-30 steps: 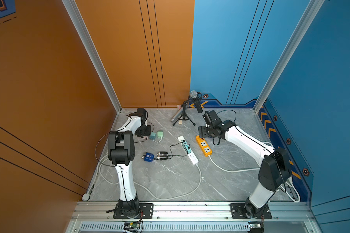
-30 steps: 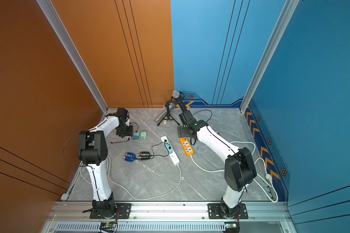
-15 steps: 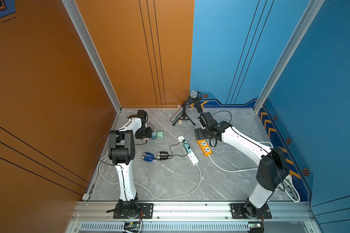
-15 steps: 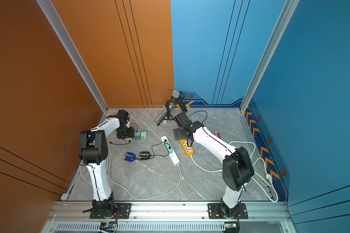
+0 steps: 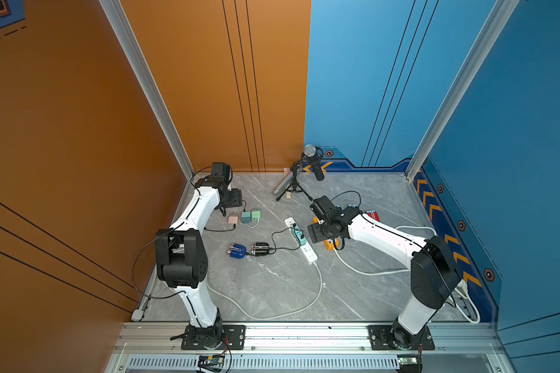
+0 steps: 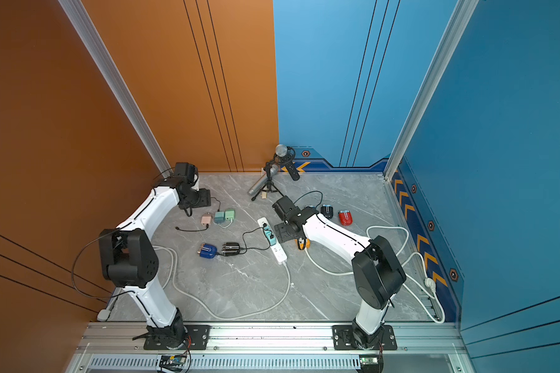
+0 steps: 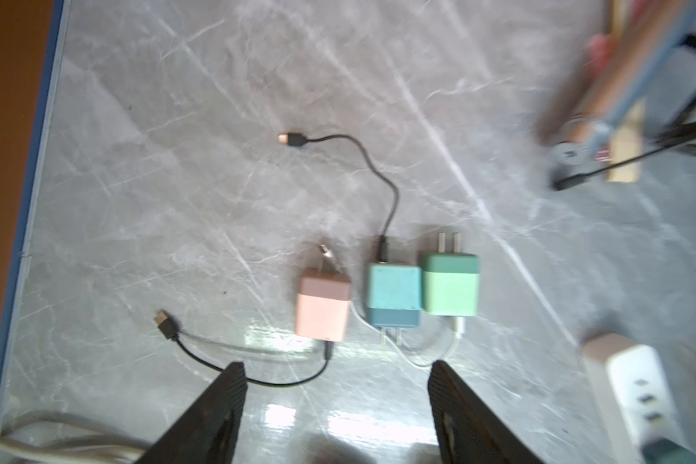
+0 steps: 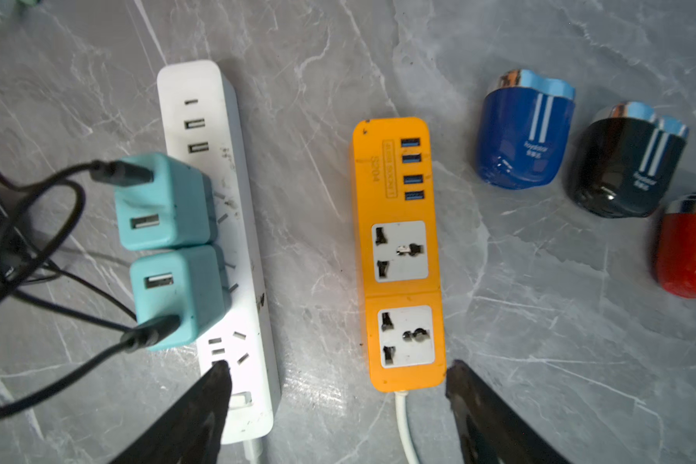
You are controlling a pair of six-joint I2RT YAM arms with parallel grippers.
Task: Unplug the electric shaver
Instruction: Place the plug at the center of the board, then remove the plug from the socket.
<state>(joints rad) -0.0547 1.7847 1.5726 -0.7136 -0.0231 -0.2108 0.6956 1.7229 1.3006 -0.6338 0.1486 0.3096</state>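
Just left of the white power strip [image 5: 307,252], on the table [image 5: 272,290]: black electric shaver [image 5: 263,249], corded to teal adapters [image 8: 169,209] plugged into that strip. Above the orange strip: right pincer [image 8: 338,373], spread wide, empty. Well left of the strip, above three loose chargers [image 7: 394,297]: left pincer [image 7: 336,369], likewise wide, empty.

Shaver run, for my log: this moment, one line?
left gripper open, over loose chargers | right gripper open, over orange strip | teal chargers plugged in
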